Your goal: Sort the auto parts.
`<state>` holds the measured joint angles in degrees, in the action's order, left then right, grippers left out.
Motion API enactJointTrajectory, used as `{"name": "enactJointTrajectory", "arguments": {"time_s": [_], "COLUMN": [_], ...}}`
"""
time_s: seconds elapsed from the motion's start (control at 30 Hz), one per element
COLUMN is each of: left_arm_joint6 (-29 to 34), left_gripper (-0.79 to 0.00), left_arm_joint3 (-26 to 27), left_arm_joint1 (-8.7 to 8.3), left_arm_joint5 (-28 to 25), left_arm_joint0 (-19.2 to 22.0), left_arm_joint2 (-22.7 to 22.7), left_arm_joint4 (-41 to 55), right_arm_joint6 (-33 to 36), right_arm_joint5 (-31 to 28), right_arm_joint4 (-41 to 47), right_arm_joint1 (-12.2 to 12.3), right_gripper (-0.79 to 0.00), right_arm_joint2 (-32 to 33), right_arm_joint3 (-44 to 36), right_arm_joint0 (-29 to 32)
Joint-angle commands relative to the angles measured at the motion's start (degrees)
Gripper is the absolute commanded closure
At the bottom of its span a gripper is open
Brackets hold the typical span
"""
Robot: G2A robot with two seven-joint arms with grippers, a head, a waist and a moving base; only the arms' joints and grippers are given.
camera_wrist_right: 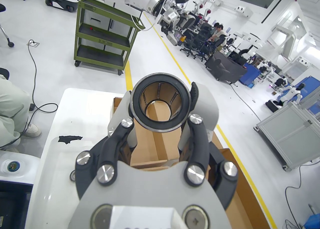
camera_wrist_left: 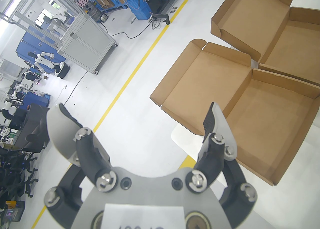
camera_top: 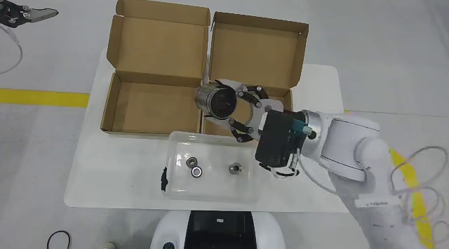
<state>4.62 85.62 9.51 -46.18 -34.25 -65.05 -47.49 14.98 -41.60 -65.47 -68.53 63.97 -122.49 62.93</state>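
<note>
Gripping the metal sleeve (camera_top: 214, 99) w/ my R gripper (camera_wrist_right: 163, 107), fingers clamping its sides, bore axis running steeply up, tipped back toward the wrist. It's hanging over the seam betw. the left box (camera_top: 151, 109) and right box (camera_top: 256, 52), so I'm reckoning a small shift is deciding which. L gripper (camera_wrist_left: 136, 117) is sitting wide open, well off the table.
</note>
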Motion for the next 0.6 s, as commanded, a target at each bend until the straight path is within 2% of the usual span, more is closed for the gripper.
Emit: {"name": "enactJointTrajectory", "arguments": {"time_s": [0.0, 0.1, 0.27, 0.57], "left_arm_joint6": [0.0, 0.0, 0.0, 0.0], "left_gripper": [-0.785, -0.785, -0.785, -0.785], "left_arm_joint3": [0.0, 0.0, 0.0, 0.0], "left_arm_joint1": [0.0, 0.0, 0.0, 0.0], "left_arm_joint5": [0.0, 0.0, 0.0, 0.0], "left_arm_joint0": [0.0, 0.0, 0.0, 0.0], "left_arm_joint2": [0.0, 0.0, 0.0, 0.0], "left_arm_joint4": [0.0, 0.0, 0.0, 0.0], "right_arm_joint6": [1.3, 3.3, 8.2, 9.6], "right_arm_joint5": [1.5, 4.4, 12.6, 16.8], "right_arm_joint4": [-0.9, -1.8, -4.8, -2.4], "right_arm_joint1": [0.0, -0.1, -0.5, -1.3], "right_gripper": [0.0, 0.0, 0.0, 0.0], "right_arm_joint2": [-0.7, -1.7, -3.5, -5.9], "right_arm_joint3": [0.6, 1.8, 4.6, 13.1], "right_arm_joint0": [0.8, 1.7, 2.0, 0.5]}}
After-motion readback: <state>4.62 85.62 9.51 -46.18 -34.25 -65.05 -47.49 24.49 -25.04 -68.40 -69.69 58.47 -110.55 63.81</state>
